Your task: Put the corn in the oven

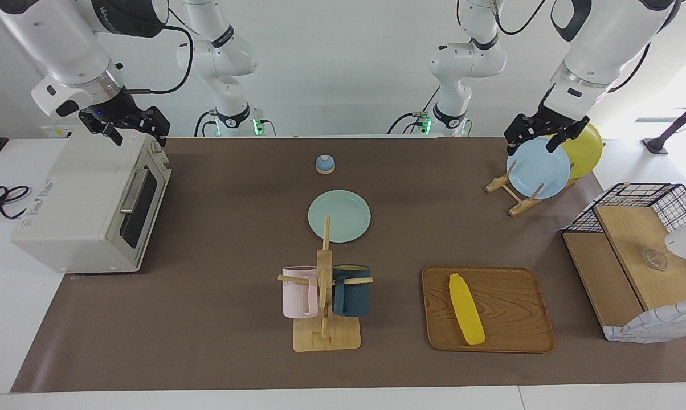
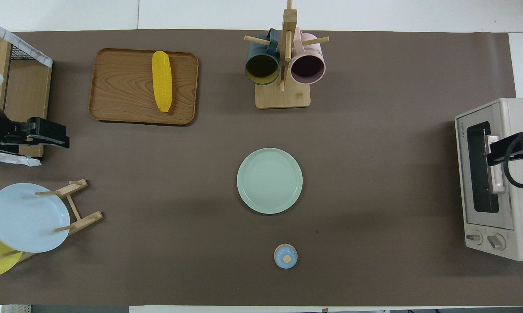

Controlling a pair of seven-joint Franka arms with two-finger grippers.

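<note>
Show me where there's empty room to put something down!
Bare mat lies between the green plate and the oven, and between the wooden tray and the plate rack. The left arm's end is crowded: tray, rack and basket shelf.

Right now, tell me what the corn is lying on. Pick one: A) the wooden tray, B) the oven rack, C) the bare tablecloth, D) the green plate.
A: the corn lies crosswise on the wooden tray, toward the left arm's end of the table, apart from the green plate, while the oven door is shut.
</note>
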